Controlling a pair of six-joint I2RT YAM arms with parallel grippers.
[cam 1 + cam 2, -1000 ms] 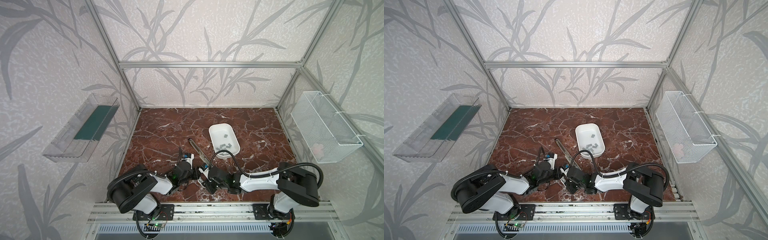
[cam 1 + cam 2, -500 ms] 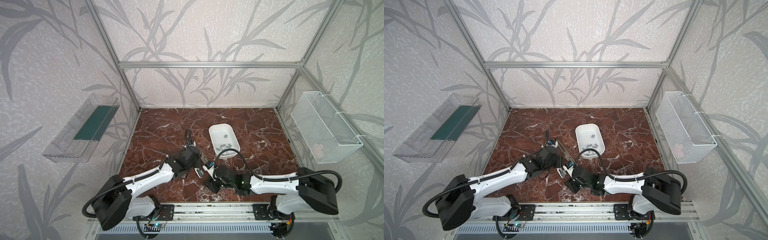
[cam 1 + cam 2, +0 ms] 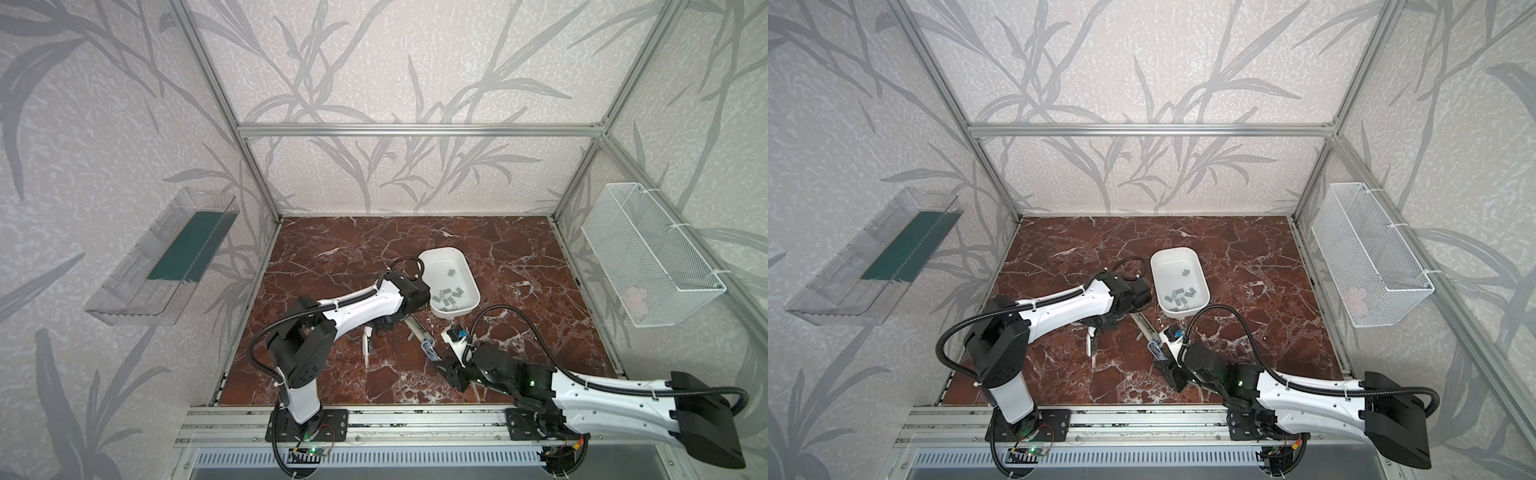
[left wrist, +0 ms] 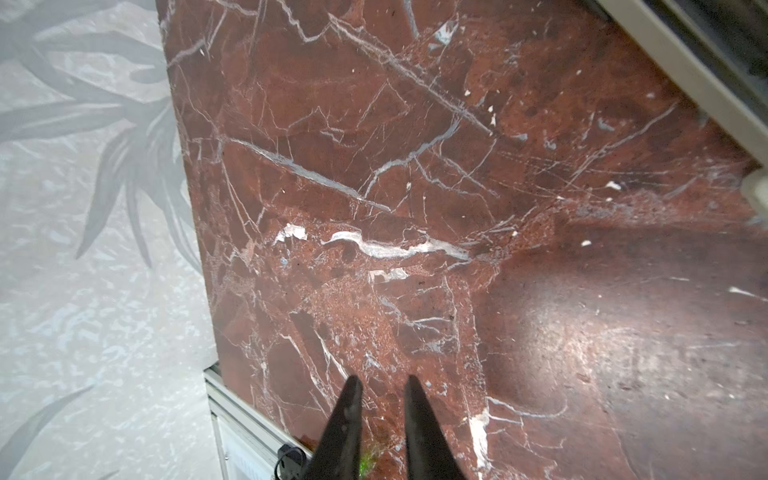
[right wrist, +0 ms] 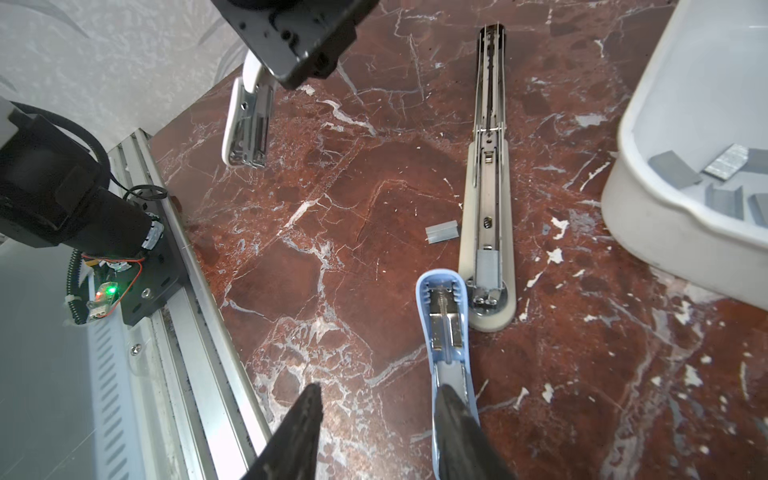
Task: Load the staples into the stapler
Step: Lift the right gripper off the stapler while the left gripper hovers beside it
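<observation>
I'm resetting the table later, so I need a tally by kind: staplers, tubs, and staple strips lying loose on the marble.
Staplers: 3 (white, beige, blue)
White tub: 1
Loose staple strip: 1
Total: 5

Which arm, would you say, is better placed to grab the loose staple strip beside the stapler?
Likely right: right claw, open, sits near the staple strip; left claw, shut, faces bare table.

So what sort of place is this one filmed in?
Probably a lab robot cell: an aluminium frame holds leaf-patterned wall panels around a marble-look tabletop, with the left arm and right arm bolted to a rail at its front.
</observation>
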